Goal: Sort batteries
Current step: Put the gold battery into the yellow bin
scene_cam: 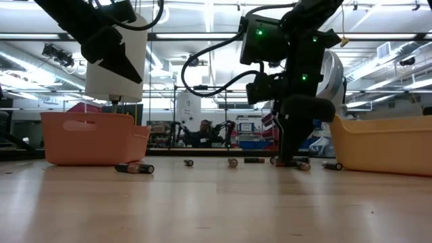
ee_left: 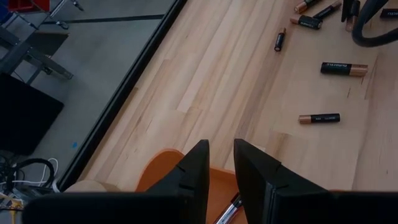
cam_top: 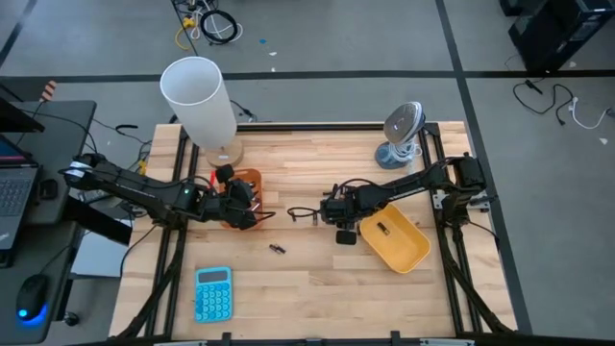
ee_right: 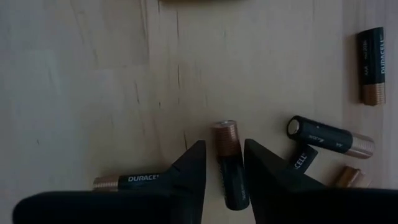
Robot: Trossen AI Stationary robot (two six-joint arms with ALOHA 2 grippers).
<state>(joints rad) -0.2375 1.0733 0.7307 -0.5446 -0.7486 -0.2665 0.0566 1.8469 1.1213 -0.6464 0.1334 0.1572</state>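
Several small dark batteries with copper ends lie loose on the wooden table [cam_top: 317,279]. My right gripper [ee_right: 221,149] points down over a cluster of them beside the yellow tray [cam_top: 404,245], open. Its fingers stand on either side of one battery [ee_right: 227,155] lying flat, close to its long sides. Others lie around it [ee_right: 329,137], [ee_right: 372,65], [ee_right: 124,182]. My left gripper [ee_left: 221,149] hangs open above the orange tray [cam_top: 248,183], nothing between its fingertips. Batteries show in the tray below. More batteries [ee_left: 344,68], [ee_left: 318,118] lie beyond it.
A tall white cylinder [cam_top: 200,96] on a wooden base stands at the far left, and a small grey fan [cam_top: 404,130] at the far right. A blue calculator [cam_top: 212,293] lies near the front left. A stray battery [cam_top: 277,249] lies mid-table.
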